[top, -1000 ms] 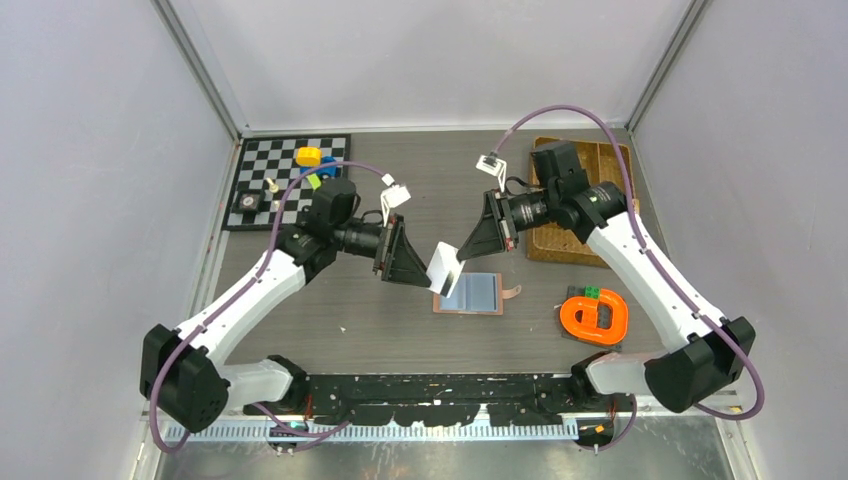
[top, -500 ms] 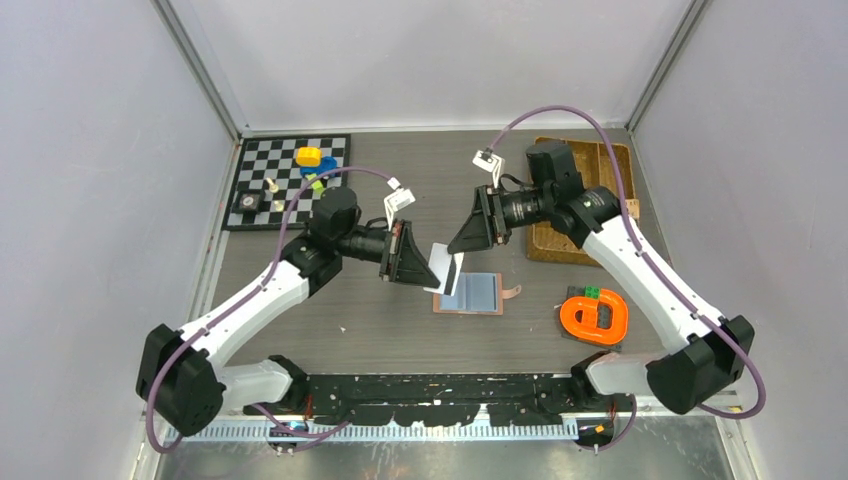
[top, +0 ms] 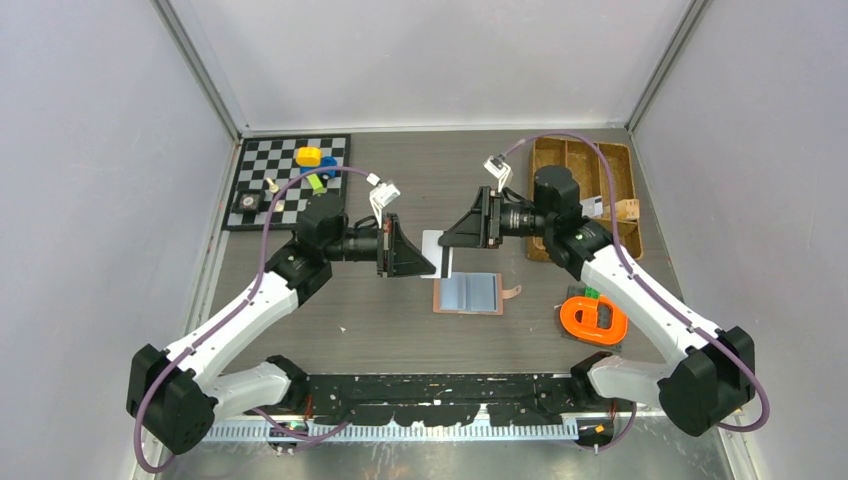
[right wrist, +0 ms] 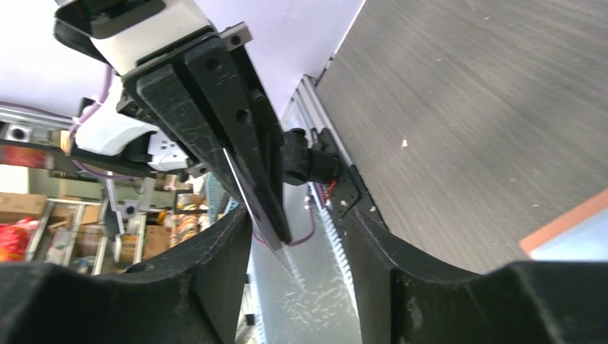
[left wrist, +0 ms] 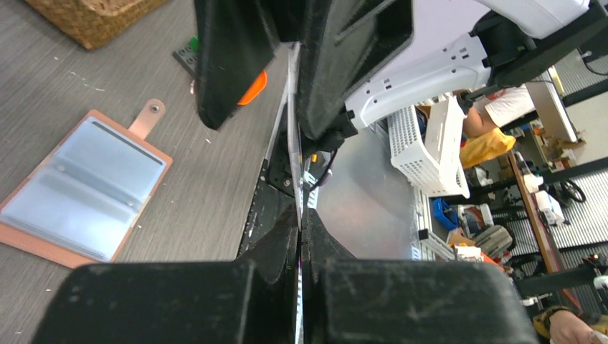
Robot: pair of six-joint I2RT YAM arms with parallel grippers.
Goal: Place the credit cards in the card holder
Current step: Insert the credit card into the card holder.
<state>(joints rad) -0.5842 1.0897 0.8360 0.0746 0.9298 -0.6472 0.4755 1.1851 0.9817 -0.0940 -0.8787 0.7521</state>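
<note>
From above, the left gripper is pinched tight on one card. It holds the card up flat over the middle of the table. The right gripper has its jaws apart, with its tips right by the card. The wallet lies open and flat just in front, with bare table all round it. The tray sits far right, with a box at its right rim.

The left wrist view shows the card thin as a line. I cannot tell if the wallet's pockets hold cards.

The right wrist view shows wide jaws with the card in the gap.
</note>
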